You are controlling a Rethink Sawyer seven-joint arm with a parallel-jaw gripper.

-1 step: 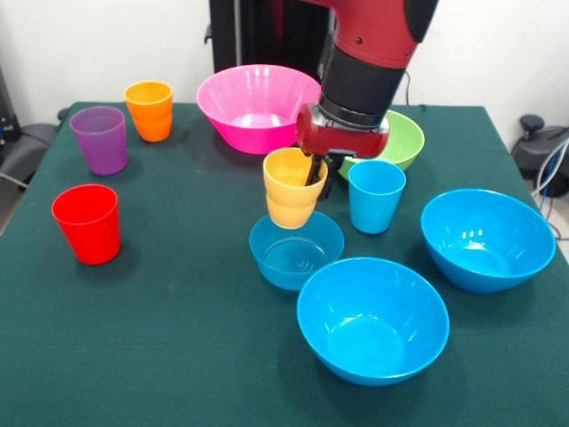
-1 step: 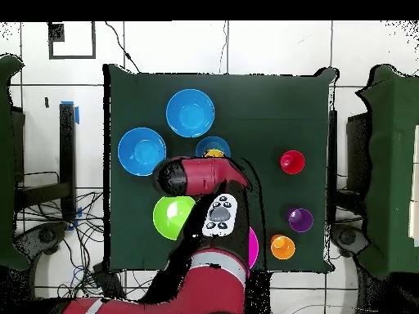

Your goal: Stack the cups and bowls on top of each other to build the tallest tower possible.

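Open green cloth lies between the red cup (image 1: 86, 223) and the small blue bowl (image 1: 296, 250); the light blue cup (image 1: 376, 196) and two large blue bowls (image 1: 372, 318) crowd the other side

Table (image 1: 178, 356) covered with dark green cloth. Resting directly on the cloth: red cup (image 1: 87, 223), purple cup (image 1: 100, 140) and orange cup (image 1: 149, 110) in a group at one side; large pink bowl (image 1: 256, 107) and green bowl (image 1: 402, 142) along the far edge; light blue cup (image 1: 375, 197) just in front of the green bowl; small shallow blue bowl (image 1: 293, 252) near centre; two large blue bowls (image 1: 372, 320) (image 1: 487, 240) close beside it
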